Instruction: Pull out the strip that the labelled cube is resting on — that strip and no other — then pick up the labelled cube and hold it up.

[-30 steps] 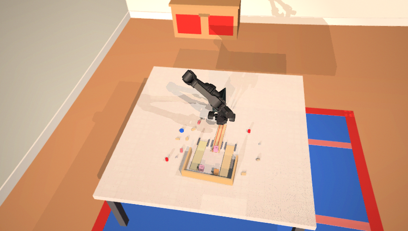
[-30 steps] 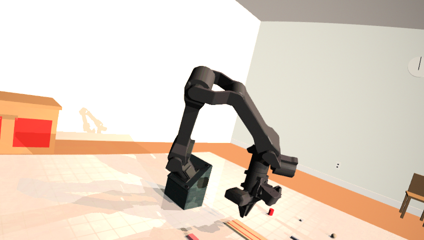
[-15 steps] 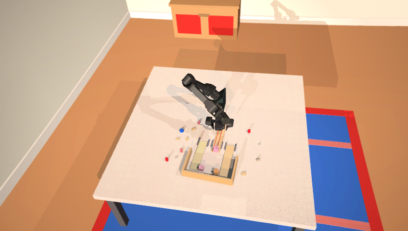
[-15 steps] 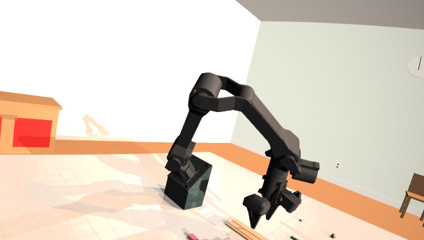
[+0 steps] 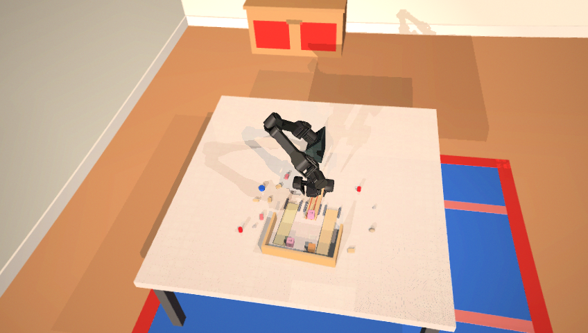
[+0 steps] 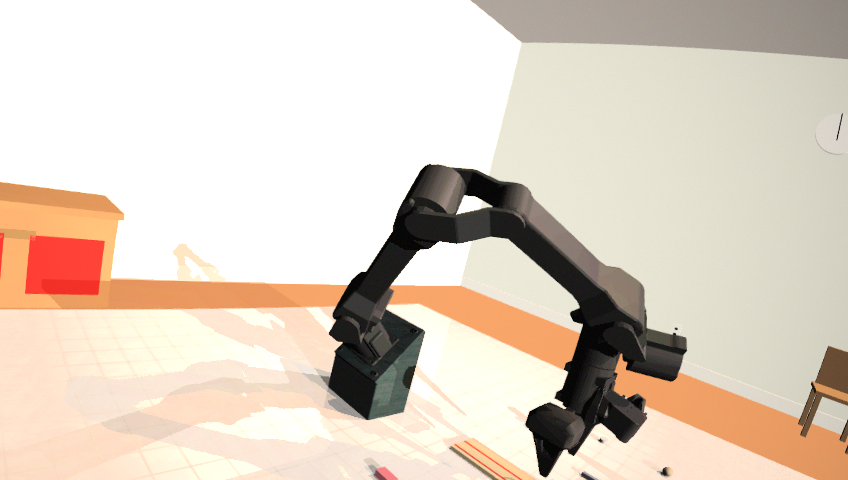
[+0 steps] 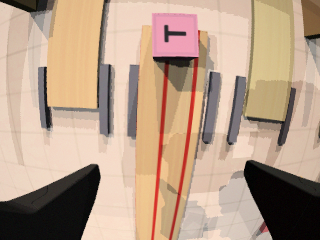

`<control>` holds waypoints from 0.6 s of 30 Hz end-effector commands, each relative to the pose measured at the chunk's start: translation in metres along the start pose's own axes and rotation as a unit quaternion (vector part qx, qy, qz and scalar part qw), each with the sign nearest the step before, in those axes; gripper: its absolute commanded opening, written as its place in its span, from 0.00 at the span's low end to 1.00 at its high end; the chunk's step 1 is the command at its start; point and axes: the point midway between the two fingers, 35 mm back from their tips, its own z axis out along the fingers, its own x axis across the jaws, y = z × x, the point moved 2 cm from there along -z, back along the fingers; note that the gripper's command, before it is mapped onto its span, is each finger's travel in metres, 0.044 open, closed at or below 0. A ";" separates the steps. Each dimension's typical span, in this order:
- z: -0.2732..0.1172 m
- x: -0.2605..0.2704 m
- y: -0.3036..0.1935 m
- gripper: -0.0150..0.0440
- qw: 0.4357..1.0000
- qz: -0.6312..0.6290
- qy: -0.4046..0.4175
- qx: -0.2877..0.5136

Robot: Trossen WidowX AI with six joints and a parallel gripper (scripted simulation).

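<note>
The labelled pink cube (image 7: 188, 46) (image 5: 310, 214), with a dark T on top, is at the far end of the strip with two red lines (image 7: 150, 125) (image 5: 314, 204) (image 6: 484, 459). It appears to rest on that end. The striped strip lies between two dark guide rails (image 7: 211, 107) and extends toward the arm, beyond the rails. My gripper (image 7: 175, 172) (image 5: 315, 193) is open and empty, above the striped strip on the arm's side of the cube. Its fingers stand wide on either side of the strip in the wrist view.
A plain tan strip (image 7: 75, 60) (image 5: 329, 227) and an olive strip (image 7: 272, 60) (image 5: 287, 223) flank the striped one between their own rails. A low wooden wall (image 5: 297, 254) encloses the far side. Another pink cube (image 5: 290, 241) and an orange cube (image 5: 311, 247) are near it. Small objects lie around.
</note>
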 end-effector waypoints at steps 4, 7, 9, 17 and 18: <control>-0.002 -0.001 0.028 1.00 1.000 -0.004 -0.003 0.001; -0.003 -0.002 0.040 1.00 1.000 -0.004 -0.003 0.001; -0.003 -0.003 0.048 1.00 1.000 -0.003 -0.003 0.000; -0.003 -0.003 0.080 1.00 1.000 -0.003 -0.003 0.000; -0.003 -0.003 0.081 1.00 1.000 -0.003 -0.003 0.000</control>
